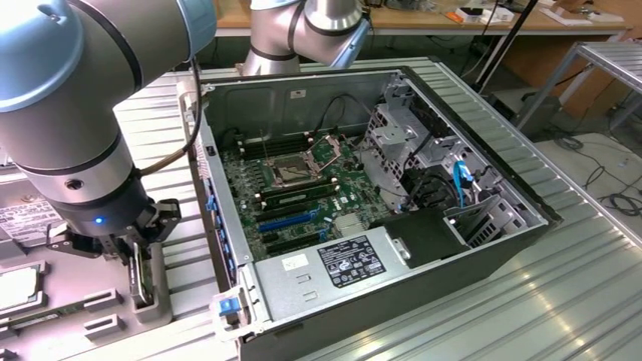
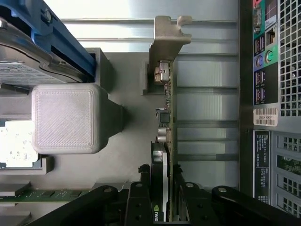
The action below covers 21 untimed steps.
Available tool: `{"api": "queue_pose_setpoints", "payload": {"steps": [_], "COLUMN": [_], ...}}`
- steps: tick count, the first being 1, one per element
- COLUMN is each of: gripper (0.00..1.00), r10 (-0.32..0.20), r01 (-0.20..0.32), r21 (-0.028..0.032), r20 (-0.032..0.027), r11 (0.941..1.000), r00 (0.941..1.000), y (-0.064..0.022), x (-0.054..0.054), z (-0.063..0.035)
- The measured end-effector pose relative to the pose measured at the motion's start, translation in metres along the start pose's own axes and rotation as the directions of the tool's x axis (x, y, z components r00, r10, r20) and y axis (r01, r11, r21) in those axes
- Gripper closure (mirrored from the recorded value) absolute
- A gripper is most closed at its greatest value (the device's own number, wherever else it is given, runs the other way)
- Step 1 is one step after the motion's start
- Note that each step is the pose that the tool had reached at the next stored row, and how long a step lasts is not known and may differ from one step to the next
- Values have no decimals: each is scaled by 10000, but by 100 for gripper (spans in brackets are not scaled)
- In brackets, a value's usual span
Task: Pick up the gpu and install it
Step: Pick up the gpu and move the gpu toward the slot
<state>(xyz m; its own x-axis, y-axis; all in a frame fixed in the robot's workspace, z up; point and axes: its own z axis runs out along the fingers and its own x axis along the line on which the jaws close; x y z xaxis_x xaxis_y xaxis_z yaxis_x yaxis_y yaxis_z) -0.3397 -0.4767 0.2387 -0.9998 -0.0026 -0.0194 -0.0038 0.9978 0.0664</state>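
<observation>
Gripper (image 2: pixel 161 181) astride gpu (image 2: pixel 168 113), clamp cannot tell; gpu upright, 8 o'clock of PC case (image 1: pixel 422 308), seemingly unlifted; PCIe slots (image 1: pixel 286 219) vacant.

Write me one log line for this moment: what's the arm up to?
tool: low over the gpu | gpu: standing on edge on gray tray, outside the computer case | install: not yet done

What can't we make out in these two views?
- gpu fan face: wrist view sees the card edge-on; its end runs out of frame past the claw.
- gpu in exterior view: mostly hidden by the claw and grey holder.
- wrist view: sticker on the case back, text too small.
- exterior view's left: parts tray covered by the arm, cut by the edge.
</observation>
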Motion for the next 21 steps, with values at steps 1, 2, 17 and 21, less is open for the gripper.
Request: {"api": "queue_pose_setpoints", "payload": {"steps": [1,2,17,21], "gripper": [69,69,73,73], "r10": [-4,-12,-13,-12], "r01": [4,12,13,12], "r21": [1,1,0,1], "r20": [-1,-1,-1,-2], "r11": [10000,10000,10000,10000], "r00": [10000,10000,10000,10000], "y": [3,13,14,14], "x": [-2,-4,-4,-3], "z": [0,0,1,0]}}
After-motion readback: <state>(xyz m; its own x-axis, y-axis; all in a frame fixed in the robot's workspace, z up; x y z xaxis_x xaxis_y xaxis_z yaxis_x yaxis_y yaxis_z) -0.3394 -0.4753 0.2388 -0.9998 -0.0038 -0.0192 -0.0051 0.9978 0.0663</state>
